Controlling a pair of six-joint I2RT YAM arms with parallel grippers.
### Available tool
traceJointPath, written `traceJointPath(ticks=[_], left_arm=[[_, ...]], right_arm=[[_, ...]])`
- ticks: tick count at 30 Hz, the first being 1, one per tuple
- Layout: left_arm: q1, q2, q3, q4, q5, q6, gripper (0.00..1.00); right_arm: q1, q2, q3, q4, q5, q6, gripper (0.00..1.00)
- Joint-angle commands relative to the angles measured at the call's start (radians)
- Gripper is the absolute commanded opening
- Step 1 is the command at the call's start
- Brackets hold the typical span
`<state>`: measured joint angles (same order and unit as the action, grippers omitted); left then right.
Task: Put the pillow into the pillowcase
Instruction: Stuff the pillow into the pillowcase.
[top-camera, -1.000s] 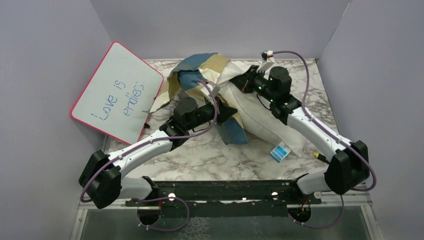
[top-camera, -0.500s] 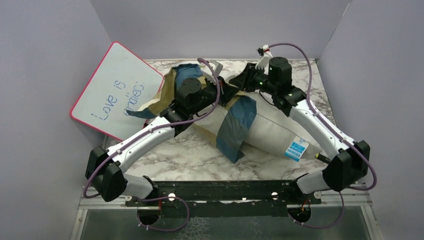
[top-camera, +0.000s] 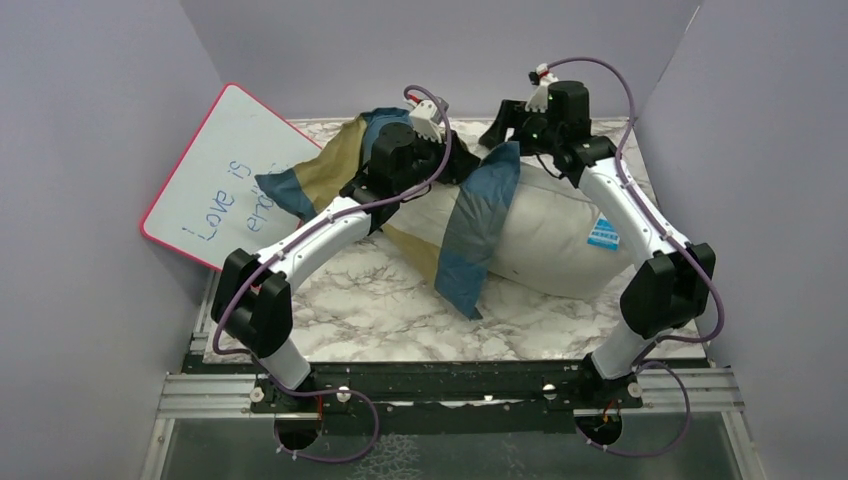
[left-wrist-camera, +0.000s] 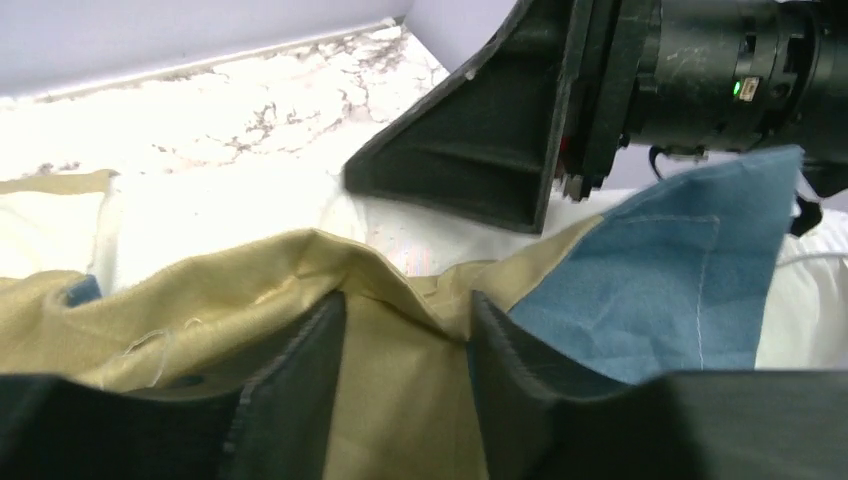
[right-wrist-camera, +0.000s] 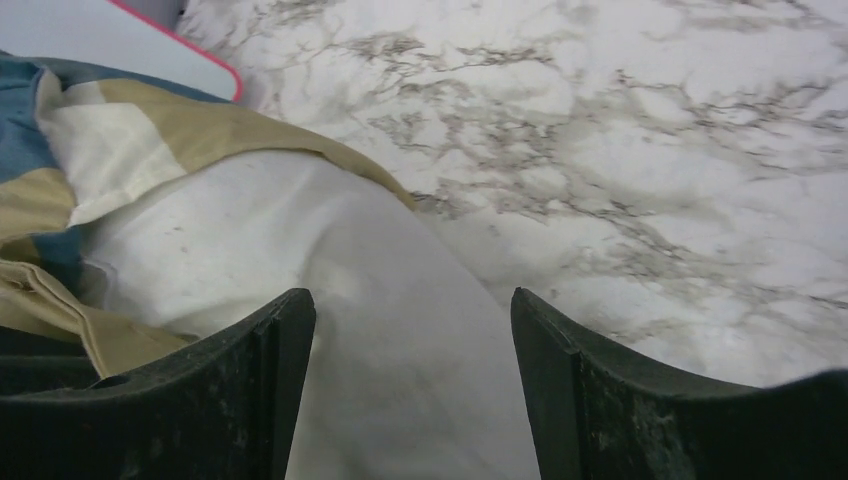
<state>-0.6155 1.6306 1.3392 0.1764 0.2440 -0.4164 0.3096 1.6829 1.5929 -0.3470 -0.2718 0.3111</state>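
Note:
The white pillow lies across the back of the marble table, its blue tag facing up. The checked pillowcase covers its left end, and a blue strip hangs over its middle. My left gripper rests on that covered end. Its fingers stand apart, open, with tan pillowcase cloth lying between them. My right gripper hovers at the pillow's back edge. It is open over bare white pillow.
A pink-rimmed whiteboard leans against the left wall, close to the pillowcase's left edge. Grey walls close in the back and both sides. Bare marble shows behind the pillow. The two grippers are close together, the right gripper's finger just beyond mine.
Both arms have moved toward the back wall and both grippers have opened. The pillow has shifted back and bulges up, with the pillowcase left lying over its left end.

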Motion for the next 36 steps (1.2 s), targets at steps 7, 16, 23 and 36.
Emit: traceJointPath(ticks=[7,16,23,36], left_arm=[[-0.054,-0.107,-0.048,0.042,-0.046,0.155,0.61],[-0.194,-0.144,-0.073,-0.014,-0.203,0.284,0.64],[-0.192,-0.043,-0.100,0.033,-0.283,0.357,0.60],[-0.129,0.149,0.221,0.062,-0.262,0.283,0.60]], right_arm=[[-0.106,-0.040,0.015,-0.078,0.153,-0.073,0.77],[-0.110,0.002,-0.032,-0.025,0.111,-0.061,0.76],[-0.109,-0.070,0.012,-0.147,0.054,-0.109,0.76],[-0.110,-0.350,-0.103,-0.157,0.215,-0.113,0.79]])
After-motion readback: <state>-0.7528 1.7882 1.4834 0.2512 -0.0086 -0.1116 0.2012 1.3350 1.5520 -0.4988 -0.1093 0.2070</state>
